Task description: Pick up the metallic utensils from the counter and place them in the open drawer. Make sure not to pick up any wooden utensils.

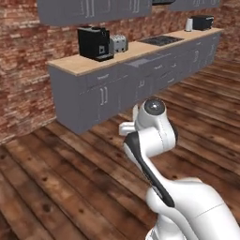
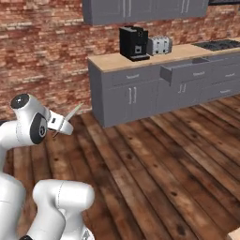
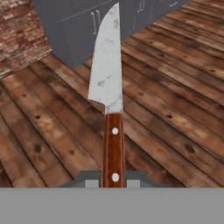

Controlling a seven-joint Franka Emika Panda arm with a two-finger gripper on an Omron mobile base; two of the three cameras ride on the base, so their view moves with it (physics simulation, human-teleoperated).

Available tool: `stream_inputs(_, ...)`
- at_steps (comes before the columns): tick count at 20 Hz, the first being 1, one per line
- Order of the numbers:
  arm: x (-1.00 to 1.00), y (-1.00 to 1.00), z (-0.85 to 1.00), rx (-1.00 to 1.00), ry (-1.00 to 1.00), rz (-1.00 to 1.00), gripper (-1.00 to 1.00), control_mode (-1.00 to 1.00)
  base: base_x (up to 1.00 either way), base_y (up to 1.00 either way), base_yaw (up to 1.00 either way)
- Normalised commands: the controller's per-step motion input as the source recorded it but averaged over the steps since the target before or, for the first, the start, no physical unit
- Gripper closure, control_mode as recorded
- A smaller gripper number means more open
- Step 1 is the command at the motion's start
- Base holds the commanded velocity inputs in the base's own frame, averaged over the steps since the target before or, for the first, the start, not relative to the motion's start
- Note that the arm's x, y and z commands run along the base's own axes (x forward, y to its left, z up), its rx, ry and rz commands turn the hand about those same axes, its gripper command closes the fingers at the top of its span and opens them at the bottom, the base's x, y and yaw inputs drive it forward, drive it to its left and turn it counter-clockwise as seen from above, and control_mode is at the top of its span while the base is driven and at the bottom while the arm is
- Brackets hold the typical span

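Knife [image 3: 109, 87] clamped by handle in tool [image 3: 113, 178], blade pointing fwd over wood floor [image 3: 175, 109]; open drawer [image 2: 187, 71] far ahead.

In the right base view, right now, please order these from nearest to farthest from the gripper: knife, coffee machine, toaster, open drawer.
1. Knife: held in the gripper, blade pointing up-right.
2. Coffee machine: on the far counter, left end.
3. Toaster: just right of it.
4. Open drawer: farther right, under the countertop.

coffee machine [image 2: 133, 43] and toaster [image 2: 159, 45] on countertop [image 2: 112, 61]
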Motion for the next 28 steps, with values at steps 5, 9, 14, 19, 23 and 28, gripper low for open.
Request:
stream_inputs(5,0.0,0.0,0.0,0.0,0.0,0.0,1.0,1.0,1.0,0.0,-0.39)
stream_inputs(9,0.0,0.0,0.0,0.0,0.0,0.0,1.0,1.0,1.0,0.0,-0.38)
stream_inputs(14,0.0,0.0,0.0,0.0,0.0,0.0,1.0,1.0,1.0,-0.05,-0.35)
stream_inputs(19,0.0,0.0,0.0,0.0,0.0,0.0,1.0,1.0,1.0,-0.04,-0.32)
stream_inputs(23,0.0,0.0,0.0,0.0,0.0,0.0,1.0,1.0,1.0,-0.01,-0.27)
stream_inputs(28,0.0,0.0,0.0,0.0,0.0,0.0,1.0,1.0,1.0,0.05,-0.28)
